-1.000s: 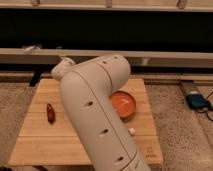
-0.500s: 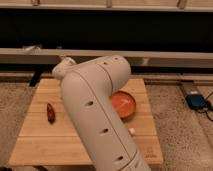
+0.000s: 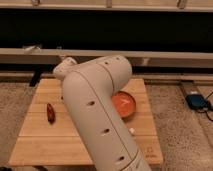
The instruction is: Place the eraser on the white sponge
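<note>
My white arm (image 3: 100, 105) fills the middle of the camera view and covers much of the wooden table (image 3: 45, 135). The gripper is not in view; it is hidden behind or past the arm. The eraser and the white sponge are both hidden from view. A dark red pod-shaped thing (image 3: 50, 113) lies on the left part of the table. An orange bowl (image 3: 125, 104) sits on the right part, half covered by the arm.
A small white bit (image 3: 132, 130) lies on the table below the bowl. A blue object with a cable (image 3: 198, 101) rests on the speckled floor at right. A long low rail and dark wall run behind the table.
</note>
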You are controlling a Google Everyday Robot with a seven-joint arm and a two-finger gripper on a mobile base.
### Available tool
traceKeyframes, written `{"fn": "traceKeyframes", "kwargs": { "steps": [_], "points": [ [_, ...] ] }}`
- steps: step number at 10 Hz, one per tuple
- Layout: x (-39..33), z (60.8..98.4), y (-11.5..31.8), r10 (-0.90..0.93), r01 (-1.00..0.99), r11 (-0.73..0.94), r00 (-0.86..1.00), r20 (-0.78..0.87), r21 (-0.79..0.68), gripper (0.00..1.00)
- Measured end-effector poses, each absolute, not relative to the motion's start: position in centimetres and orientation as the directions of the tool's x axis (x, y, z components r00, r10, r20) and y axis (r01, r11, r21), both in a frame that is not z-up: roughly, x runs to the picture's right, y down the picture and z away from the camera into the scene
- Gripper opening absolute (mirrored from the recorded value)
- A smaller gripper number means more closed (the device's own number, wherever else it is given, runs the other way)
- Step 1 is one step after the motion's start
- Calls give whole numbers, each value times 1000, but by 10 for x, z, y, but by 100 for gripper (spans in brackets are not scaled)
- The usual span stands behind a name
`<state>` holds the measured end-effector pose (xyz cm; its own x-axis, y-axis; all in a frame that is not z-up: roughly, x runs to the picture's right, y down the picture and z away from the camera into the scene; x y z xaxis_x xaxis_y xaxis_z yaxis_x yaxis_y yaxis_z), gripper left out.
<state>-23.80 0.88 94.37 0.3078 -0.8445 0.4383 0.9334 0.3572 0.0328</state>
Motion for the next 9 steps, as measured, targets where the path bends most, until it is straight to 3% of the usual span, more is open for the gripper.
{"fn": "traceKeyframes", "kwargs": {
  "steps": [9],
  "points": [
    [-236, 942, 7, -847, 929, 369, 320, 423, 35, 80]
  ]
}}
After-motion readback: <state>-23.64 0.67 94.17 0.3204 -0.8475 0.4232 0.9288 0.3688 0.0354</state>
